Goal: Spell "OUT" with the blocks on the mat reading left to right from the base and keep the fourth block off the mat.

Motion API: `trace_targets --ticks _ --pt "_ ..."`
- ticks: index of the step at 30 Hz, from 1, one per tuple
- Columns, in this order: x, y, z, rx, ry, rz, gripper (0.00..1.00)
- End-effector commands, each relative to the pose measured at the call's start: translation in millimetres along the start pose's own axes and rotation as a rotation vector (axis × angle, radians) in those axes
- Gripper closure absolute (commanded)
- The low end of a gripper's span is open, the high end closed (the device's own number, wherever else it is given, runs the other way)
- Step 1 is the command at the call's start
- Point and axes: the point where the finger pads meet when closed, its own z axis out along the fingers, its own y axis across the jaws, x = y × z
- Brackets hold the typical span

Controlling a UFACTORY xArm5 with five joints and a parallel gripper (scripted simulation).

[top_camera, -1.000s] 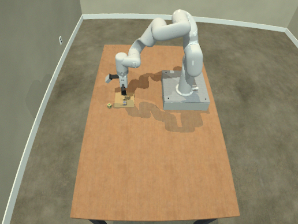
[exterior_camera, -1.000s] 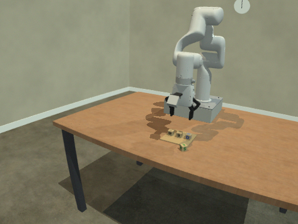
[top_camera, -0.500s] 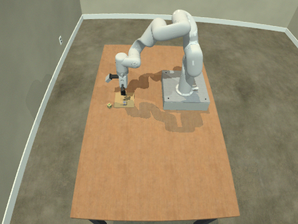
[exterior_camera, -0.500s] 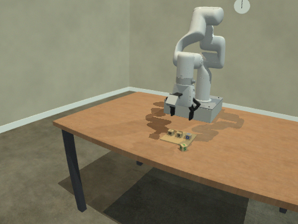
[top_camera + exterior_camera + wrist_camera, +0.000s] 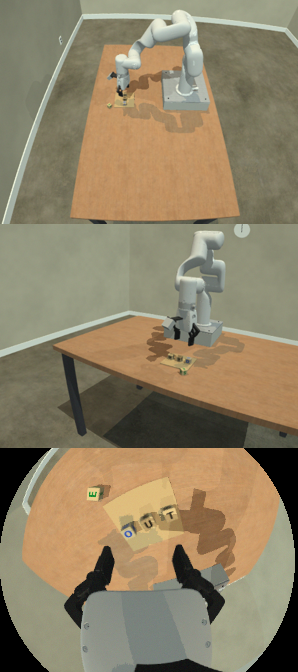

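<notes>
The mat [image 5: 118, 104] [image 5: 170, 363] [image 5: 155, 492] lies flat on the table. The O block [image 5: 125, 103] [image 5: 188, 360] [image 5: 128, 533], blue-lettered, the U block [image 5: 125, 98] [image 5: 179, 358] [image 5: 148, 523] and the T block [image 5: 170, 514] [image 5: 170, 357], both dark-lettered, lie flat on it in a nearly straight row with small gaps. From the base side they read O, U, T, letters upright. The green-lettered E block [image 5: 109, 105] [image 5: 183, 371] [image 5: 93, 494] lies off the mat, beyond its far edge. My gripper [image 5: 124, 91] [image 5: 183, 342] [image 5: 143, 552] is wide open and empty, raised above the blocks.
The robot's base plinth [image 5: 186, 105] [image 5: 202, 338] stands on the table [image 5: 150, 161] [image 5: 115, 339] on the base side of the mat. The arm's shadows fall across the mat and tabletop. The table's far edge lies beyond the E block.
</notes>
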Motion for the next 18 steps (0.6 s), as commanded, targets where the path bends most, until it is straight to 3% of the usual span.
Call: trace_targets --ticks 1,18 --pt "0 -4 -0.5 0.002 0.003 0.134 0.0" --pt "-7 -15 1.8 0.003 0.003 0.573 0.0"
